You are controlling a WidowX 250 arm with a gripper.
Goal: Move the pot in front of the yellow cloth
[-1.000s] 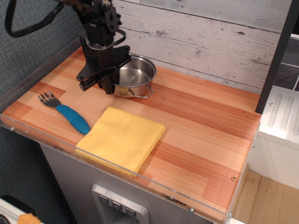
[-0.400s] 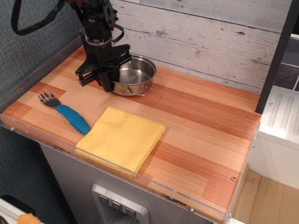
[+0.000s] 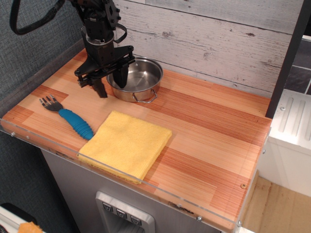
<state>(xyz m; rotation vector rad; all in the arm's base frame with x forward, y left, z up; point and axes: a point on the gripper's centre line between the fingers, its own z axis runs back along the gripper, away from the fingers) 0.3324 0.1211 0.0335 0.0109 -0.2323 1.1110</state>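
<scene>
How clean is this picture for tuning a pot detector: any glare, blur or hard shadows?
In observation.image, the pot shows bright reflections on its steel wall; the gripper, yellow cloth and fork look sharp; shadows on the table are soft and faint.

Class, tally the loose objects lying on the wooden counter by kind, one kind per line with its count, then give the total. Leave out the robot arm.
Pot: 1
Yellow cloth: 1
Fork with blue handle: 1
Total: 3
</scene>
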